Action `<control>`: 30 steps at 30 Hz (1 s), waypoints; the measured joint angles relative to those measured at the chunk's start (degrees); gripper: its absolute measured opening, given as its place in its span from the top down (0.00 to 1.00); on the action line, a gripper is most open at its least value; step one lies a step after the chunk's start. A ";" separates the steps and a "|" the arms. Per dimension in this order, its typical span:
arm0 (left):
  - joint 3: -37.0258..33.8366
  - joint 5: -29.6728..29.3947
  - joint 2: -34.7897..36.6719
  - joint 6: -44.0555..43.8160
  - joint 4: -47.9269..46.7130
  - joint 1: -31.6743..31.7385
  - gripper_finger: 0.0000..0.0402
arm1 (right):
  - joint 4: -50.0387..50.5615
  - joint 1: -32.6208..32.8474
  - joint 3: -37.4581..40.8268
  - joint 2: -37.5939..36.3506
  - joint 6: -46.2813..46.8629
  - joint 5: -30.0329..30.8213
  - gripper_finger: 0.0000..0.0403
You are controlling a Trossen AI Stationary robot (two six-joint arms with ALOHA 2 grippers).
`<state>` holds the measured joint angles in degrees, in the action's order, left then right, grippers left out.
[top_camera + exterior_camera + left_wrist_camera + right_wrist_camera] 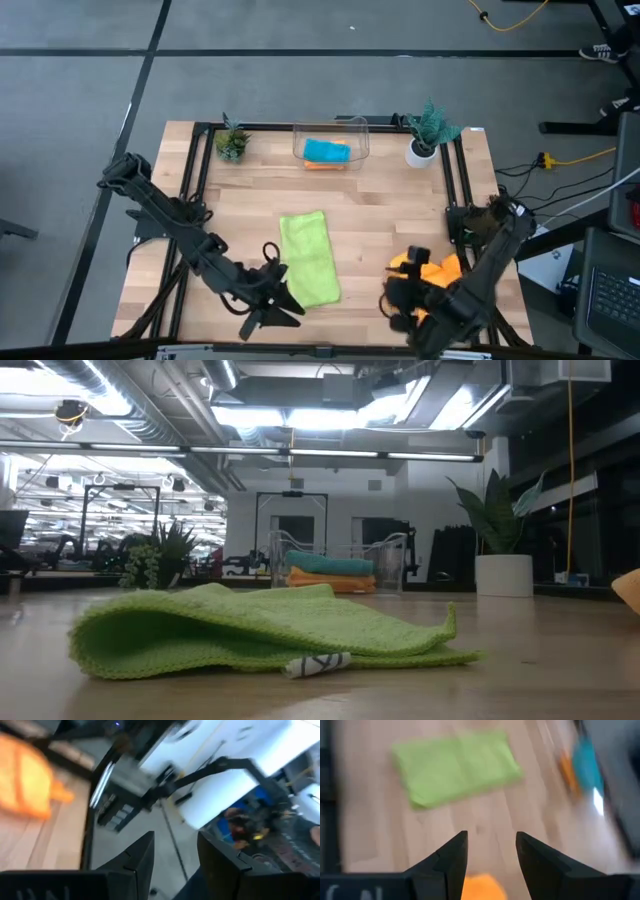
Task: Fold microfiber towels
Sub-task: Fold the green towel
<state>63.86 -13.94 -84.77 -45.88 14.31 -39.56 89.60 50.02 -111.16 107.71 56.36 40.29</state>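
A lime towel [308, 257], nubby and folded into a long rectangle, lies at lower centre of the high view on the pale wood bench [370, 210]. The left hand [268, 310] hovers high above the towel's lower-left corner, fingers parted, holding nothing. The right hand [398, 300], also parted and empty, hovers beside a crumpled orange towel [432, 272] at lower right. At upper centre, a clear bin [331, 143] holds a teal towel [327, 151] stacked on another orange one.

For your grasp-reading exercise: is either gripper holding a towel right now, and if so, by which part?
Nothing is held. The left gripper and the right gripper are both open and empty, apart from the green towel and the orange towel.
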 joint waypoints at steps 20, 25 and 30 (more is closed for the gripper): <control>-0.02 -2.01 1.92 9.48 5.59 2.35 0.65 | -107.41 -7.82 56.27 -15.04 -12.06 -50.34 0.58; -0.02 -5.43 1.53 17.49 5.39 1.24 0.65 | -107.47 -9.01 55.55 -15.68 -23.43 -32.95 0.58; 2.41 -14.06 -0.10 19.19 -0.57 -2.33 0.65 | -104.04 -9.68 55.70 -15.55 -25.51 -24.84 0.58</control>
<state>66.27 -28.00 -84.88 -26.69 13.74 -41.89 -14.44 40.35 -55.46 92.16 30.84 15.45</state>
